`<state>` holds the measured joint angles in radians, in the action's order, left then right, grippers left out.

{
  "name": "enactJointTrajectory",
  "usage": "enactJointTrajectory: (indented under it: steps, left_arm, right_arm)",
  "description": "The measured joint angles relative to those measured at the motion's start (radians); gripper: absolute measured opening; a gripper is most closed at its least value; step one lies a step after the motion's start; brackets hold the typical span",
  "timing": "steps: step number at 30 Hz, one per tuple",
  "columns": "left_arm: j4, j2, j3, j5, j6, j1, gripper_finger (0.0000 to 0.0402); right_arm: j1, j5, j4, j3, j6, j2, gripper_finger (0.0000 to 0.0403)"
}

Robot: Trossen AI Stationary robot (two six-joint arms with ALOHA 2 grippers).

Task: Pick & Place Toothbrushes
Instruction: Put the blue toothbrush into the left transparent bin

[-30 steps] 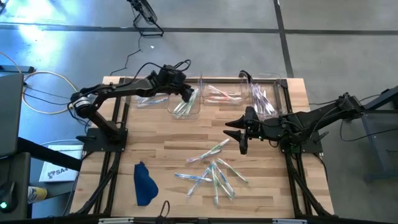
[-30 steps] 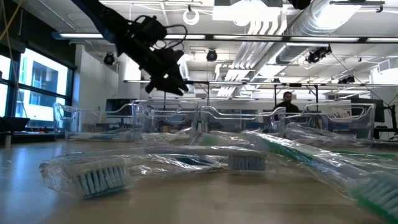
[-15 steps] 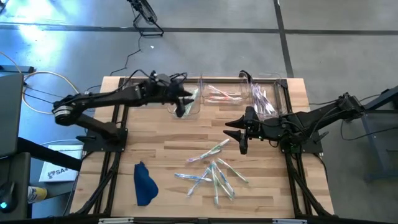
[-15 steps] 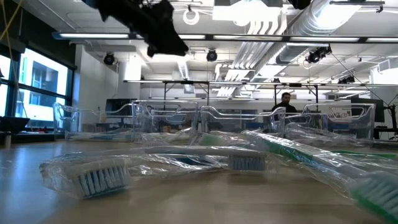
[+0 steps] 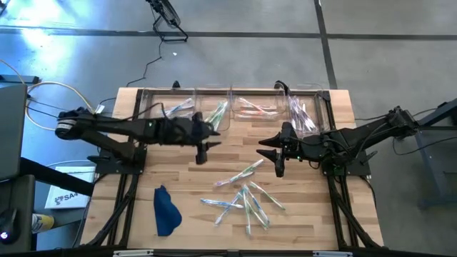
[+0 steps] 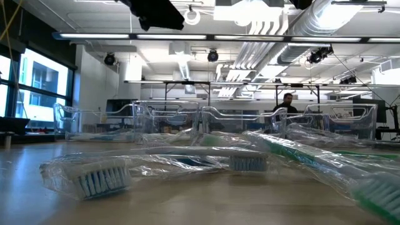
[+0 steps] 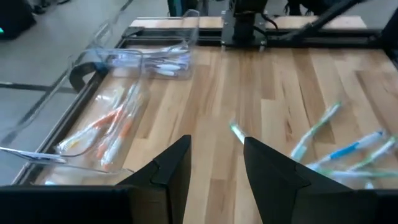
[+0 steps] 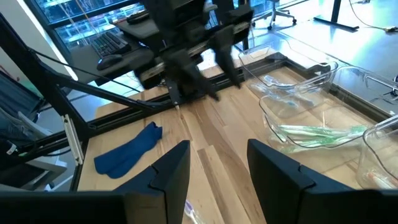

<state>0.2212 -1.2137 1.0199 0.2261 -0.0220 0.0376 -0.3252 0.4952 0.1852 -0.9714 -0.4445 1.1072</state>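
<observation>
Roughly half done, by the look of it. Going left to right, the blue cloth (image 5: 166, 211) lies by the front edge; the left gripper (image 5: 202, 147) hangs over bare wood, fingers apart and empty. Sorted toothbrushes (image 5: 216, 118) fill the clear bins (image 5: 251, 110) along the back, while loose toothbrushes (image 5: 245, 198) wait mid-table. The right gripper (image 5: 275, 151) hovers beside them, fingers apart, empty.

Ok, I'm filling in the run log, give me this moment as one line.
left gripper: open, empty, over bare table | right gripper: open, empty, waiting | loose toothbrushes: on table | bins: partly filled
</observation>
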Motion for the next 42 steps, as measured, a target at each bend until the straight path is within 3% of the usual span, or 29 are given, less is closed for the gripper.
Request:
enactJointTrajectory:
  steps: [9,19,24,29,42]
  left_arm:
    - [-0.001,-0.004,0.0,0.028,0.0,0.163,0.0143]
    - [0.001,-0.004,0.0,0.033,-0.001,0.264,0.0143]
    - [0.115,-0.003,0.0,0.019,-0.061,0.31,0.0143]
    - [0.207,-0.003,0.0,-0.038,-0.122,0.351,0.0143]
    - [0.192,-0.003,0.0,-0.009,-0.11,0.368,0.0143]
  right_arm:
    - [0.001,0.001,0.0,0.0,0.003,0.0,0.0152]
    - [0.008,0.0,0.0,0.0,0.004,0.0,0.0152]
    - [0.008,0.001,0.0,0.0,0.004,0.0,0.0152]
    - [0.008,0.0,0.0,0.0,0.004,0.0,0.0152]
    - [0.008,0.0,0.0,0.0,0.003,0.0,0.0152]
